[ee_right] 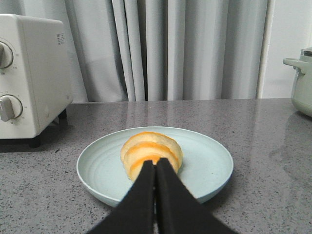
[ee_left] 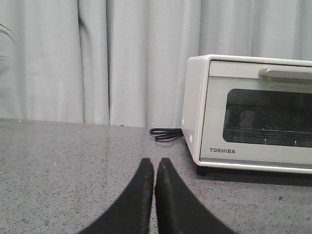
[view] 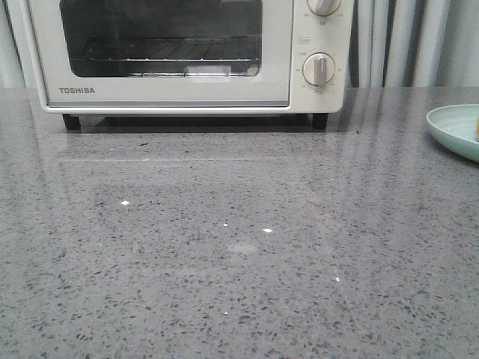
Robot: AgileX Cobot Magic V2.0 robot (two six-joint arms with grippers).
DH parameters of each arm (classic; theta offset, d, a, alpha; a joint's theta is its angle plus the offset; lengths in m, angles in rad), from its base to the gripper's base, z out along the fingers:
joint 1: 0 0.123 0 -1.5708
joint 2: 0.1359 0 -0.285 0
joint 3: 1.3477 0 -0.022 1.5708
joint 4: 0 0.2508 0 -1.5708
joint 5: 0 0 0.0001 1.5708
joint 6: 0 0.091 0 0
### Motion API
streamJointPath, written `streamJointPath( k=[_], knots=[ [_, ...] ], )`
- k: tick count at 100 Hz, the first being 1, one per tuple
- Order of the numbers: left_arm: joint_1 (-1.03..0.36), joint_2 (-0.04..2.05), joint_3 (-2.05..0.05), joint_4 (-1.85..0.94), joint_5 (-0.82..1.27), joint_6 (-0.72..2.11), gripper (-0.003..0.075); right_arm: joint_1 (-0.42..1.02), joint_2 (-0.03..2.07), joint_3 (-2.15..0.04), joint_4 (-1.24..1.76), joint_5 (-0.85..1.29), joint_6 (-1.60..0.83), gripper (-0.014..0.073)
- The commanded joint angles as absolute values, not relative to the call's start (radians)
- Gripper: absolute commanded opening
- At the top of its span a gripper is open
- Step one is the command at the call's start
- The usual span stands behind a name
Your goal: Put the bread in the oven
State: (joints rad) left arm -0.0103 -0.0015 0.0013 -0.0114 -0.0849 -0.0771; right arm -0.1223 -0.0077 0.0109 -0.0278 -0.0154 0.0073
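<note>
The cream-white oven (view: 172,93) stands at the back of the grey counter with its glass door closed; it also shows in the left wrist view (ee_left: 253,151) and the right wrist view (ee_right: 34,73). The golden bread (ee_right: 151,146) lies on a pale green plate (ee_right: 204,165), which is at the right edge of the front view (view: 453,127). My right gripper (ee_right: 155,165) is shut just in front of the bread, with nothing between its fingers. To the left of the oven, my left gripper (ee_left: 155,163) hangs shut and empty over the counter. Neither gripper shows in the front view.
A black power cord (ee_left: 165,133) lies coiled beside the oven's left side. A pale green pot (ee_right: 302,78) stands to the right of the plate. Grey curtains (ee_right: 195,48) hang behind the counter. Two round knobs (view: 319,69) sit on the oven's right panel.
</note>
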Motion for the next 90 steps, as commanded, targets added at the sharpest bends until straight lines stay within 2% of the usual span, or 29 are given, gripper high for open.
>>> streamJointPath(
  k=[1, 65, 90],
  knots=[
    [-0.014, -0.029, 0.023, -0.017, -0.151, -0.079, -0.0021, -0.128, -0.020, 0.035, -0.034, -0.091, 0.000, -0.0067],
    [-0.014, -0.029, 0.023, -0.017, -0.151, -0.079, -0.0021, -0.128, -0.020, 0.035, -0.034, -0.091, 0.000, -0.0067],
    [-0.014, -0.029, 0.023, -0.061, -0.151, -0.083, -0.0021, -0.128, -0.020, 0.035, -0.034, -0.240, 0.063, -0.0067]
  ],
)
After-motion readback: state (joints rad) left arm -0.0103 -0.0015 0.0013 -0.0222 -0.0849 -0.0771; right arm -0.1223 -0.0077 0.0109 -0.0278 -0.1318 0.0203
